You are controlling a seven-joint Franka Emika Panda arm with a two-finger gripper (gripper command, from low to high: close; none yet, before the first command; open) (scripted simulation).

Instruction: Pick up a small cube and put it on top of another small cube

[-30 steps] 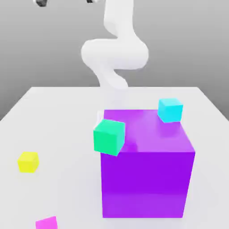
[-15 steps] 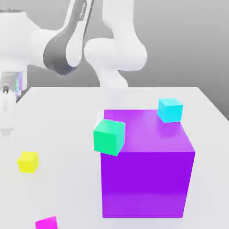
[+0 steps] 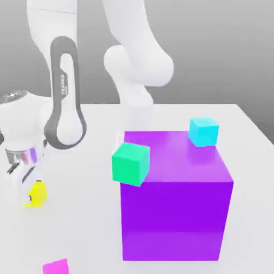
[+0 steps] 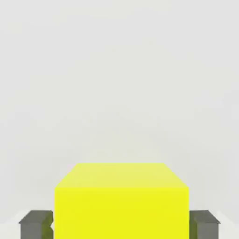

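The small cube (image 3: 38,193), bright yellow, rests on the white table (image 3: 80,230) at the exterior view's left. My gripper (image 3: 32,197) has come down over it, and the white hand covers part of the cube. In the hand view the yellow cube (image 4: 121,200) sits between my two dark fingertips (image 4: 35,224), which press on its opposite sides, so my gripper (image 4: 120,225) is shut on it. Other small cubes are in sight: a green one (image 3: 130,163), a cyan one (image 3: 203,131) and a magenta one (image 3: 55,266).
A big purple cube (image 3: 176,214) stands in the middle of the table. The cyan cube lies on its top far corner, and the green cube appears at its upper left edge. The magenta cube is at the table's front left. My arm's base rises behind the purple cube.
My arm swung down from above to the yellow cube at the exterior view's left. The jaws, open before, have closed on it.
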